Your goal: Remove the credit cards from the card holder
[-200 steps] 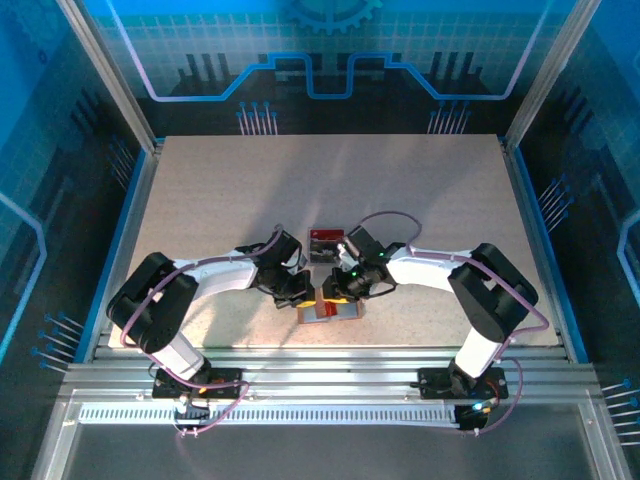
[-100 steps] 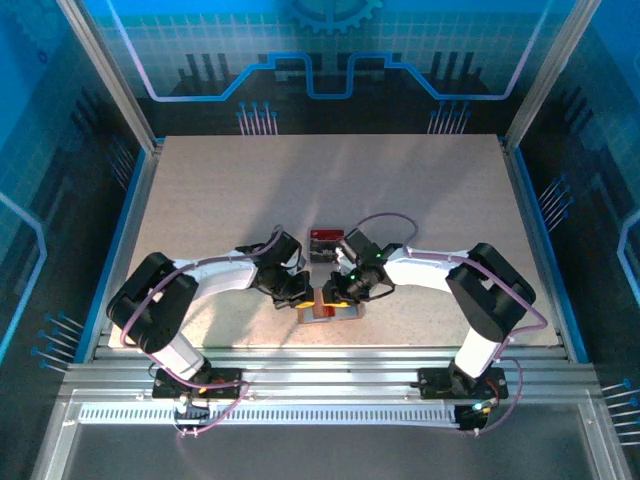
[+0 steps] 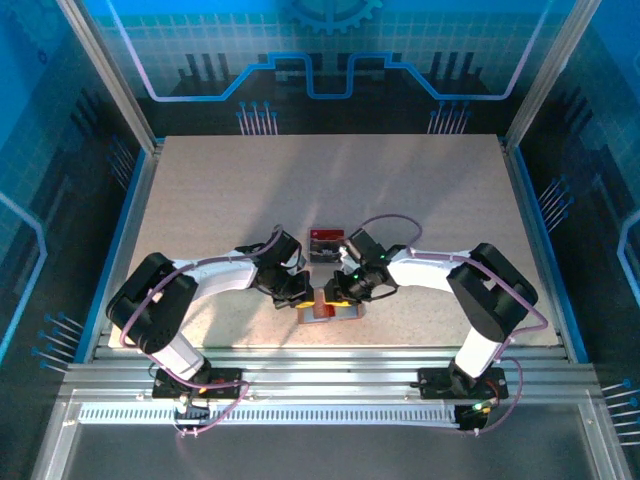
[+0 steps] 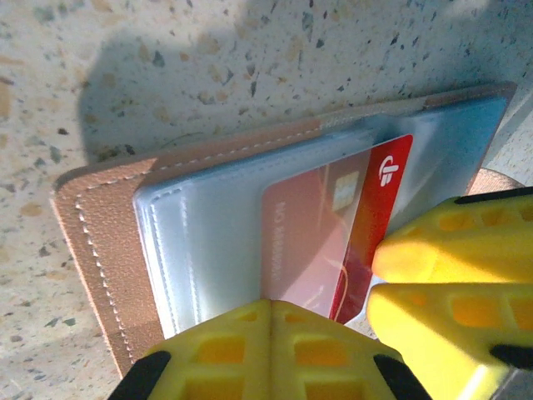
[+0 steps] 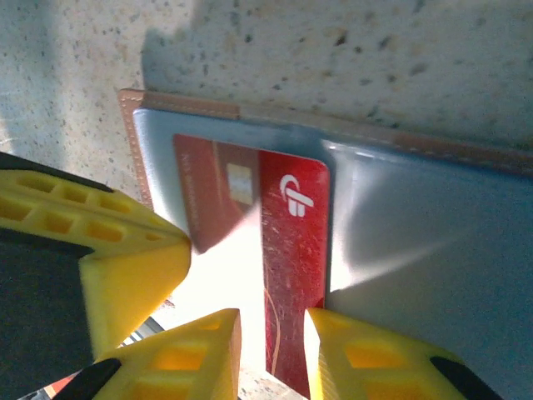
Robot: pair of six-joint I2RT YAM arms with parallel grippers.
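On the speckled tabletop (image 3: 250, 200) nothing had shifted: the clenched left gripper (image 4: 268, 333) pinned the salmon-pink folding leather-like card holder (image 4: 108, 225) while the right gripper (image 5: 271, 342), jaws ajar, straddled the thin red card (image 5: 291, 250) half-drawn from it, grip uncertain, extraction unfinished.

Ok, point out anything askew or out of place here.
Only the red card: it sits half out of the pale pocket of the card holder. That suits the removal; nothing looks damaged or spilled.

Speckled beige table (image 3: 250, 190), blue circuit-patterned walls (image 3: 330, 40), aluminium rails (image 3: 330, 385) at near edge
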